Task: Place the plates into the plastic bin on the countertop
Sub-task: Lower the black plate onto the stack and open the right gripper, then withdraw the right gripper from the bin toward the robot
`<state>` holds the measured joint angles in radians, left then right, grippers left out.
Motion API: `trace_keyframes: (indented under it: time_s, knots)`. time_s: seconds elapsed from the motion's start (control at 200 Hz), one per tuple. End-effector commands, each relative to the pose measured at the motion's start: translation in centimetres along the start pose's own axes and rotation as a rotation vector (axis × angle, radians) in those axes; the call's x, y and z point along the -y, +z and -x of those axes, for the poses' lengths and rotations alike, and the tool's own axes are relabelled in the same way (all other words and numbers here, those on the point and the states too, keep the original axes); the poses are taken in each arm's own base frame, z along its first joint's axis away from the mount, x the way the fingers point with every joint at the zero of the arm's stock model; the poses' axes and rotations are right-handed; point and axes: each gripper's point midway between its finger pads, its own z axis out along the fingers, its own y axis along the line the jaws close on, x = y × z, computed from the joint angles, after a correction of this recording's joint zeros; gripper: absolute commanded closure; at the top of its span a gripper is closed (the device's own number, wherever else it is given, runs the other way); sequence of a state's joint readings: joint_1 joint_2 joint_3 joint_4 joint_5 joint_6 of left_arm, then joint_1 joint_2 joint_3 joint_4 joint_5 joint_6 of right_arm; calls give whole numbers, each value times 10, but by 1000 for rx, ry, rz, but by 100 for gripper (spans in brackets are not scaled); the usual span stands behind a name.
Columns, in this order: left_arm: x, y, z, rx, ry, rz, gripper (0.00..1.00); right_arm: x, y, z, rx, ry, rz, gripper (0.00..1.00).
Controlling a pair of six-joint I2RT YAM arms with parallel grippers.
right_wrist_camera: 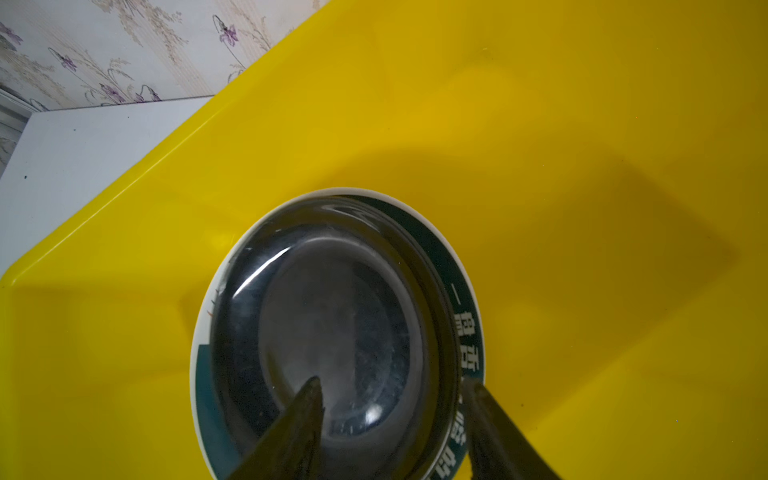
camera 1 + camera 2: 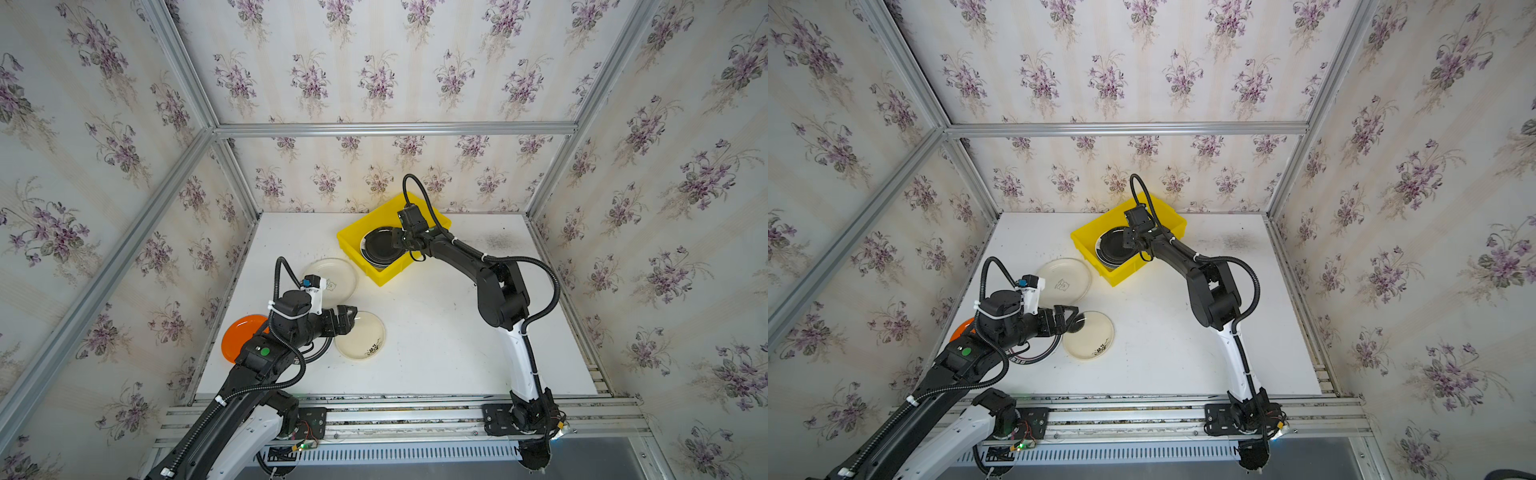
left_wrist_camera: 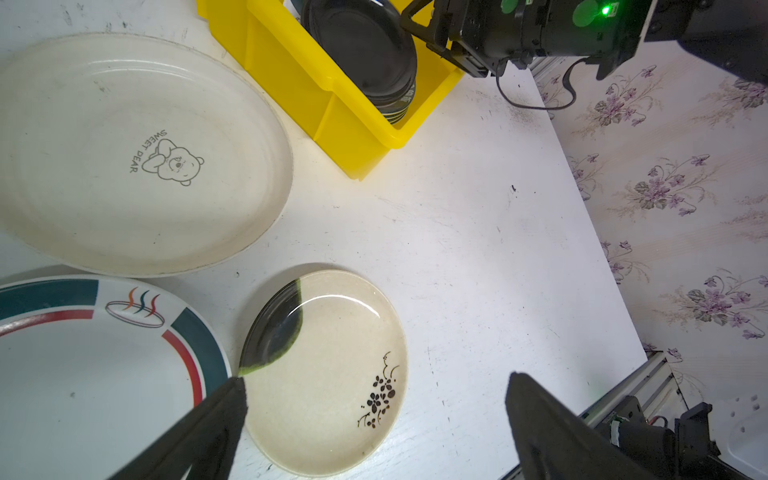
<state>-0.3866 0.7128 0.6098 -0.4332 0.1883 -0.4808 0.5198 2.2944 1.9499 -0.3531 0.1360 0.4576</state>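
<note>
Fingers (image 1: 299, 424) of my right hand (image 1: 395, 392) stand apart, gripping nothing, astride the rim of a glossy black round plate (image 1: 332, 324): one tip is over its well, the other outside it. That plate lies on top of a stack in a bright yellow rectangular plastic bin (image 1: 540, 124), on a white plate with a dark green lettered rim (image 1: 467, 307). The bin sits toward the back of the flat white table (image 2: 436, 332). My left hand (image 3: 376, 380) is spread wide, holding nothing, over a small cream round plate with a dark glaze patch and a flower sprig (image 3: 332, 386) that lies on the table. Beside it lie a white plate with green and red rim bands (image 3: 83, 374) and a large cream plate with a bear drawing (image 3: 124, 166). An orange round plate (image 2: 239, 336) lies further left, partly under my arm.
</note>
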Motion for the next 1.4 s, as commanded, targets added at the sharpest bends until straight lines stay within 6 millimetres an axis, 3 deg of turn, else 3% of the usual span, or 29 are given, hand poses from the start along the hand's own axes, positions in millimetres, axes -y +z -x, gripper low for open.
trace_keyframes:
  time_s: [0.0, 0.285, 0.52, 0.53, 0.55, 0.73, 0.945, 1.104, 1.329, 1.394]
  knots:
    - [-2, 0, 3, 16, 10, 13, 0, -5, -14, 18, 49, -27, 3, 39]
    - [-5, -5, 4, 30, 10, 30, 0, -9, -54, 44, 151, -45, 29, 33]
    - [-17, -14, 11, 71, 16, 109, 0, -14, -112, 61, 249, -45, 108, 33]
    - [-18, -15, 11, 73, 14, 114, 0, -29, -118, 56, 248, -62, 134, 33]
    - [-18, -16, 13, 82, 13, 120, 0, -35, -124, 54, 252, -69, 150, 33]
    - [-26, -23, 17, 132, -18, 153, 0, -31, -167, 54, 290, -85, 193, 33]
    - [-47, -24, 22, 175, -42, 270, 0, -14, -218, 41, 353, -106, 207, 29]
    - [-58, -25, 35, 237, -73, 344, 0, 15, -245, 14, 381, -135, 164, 21]
    - [-61, -9, 42, 239, -92, 360, 0, 41, -278, -25, 418, -180, 167, 2]
    - [-62, -3, 44, 236, -92, 365, 0, 51, -283, -37, 423, -183, 152, 1]
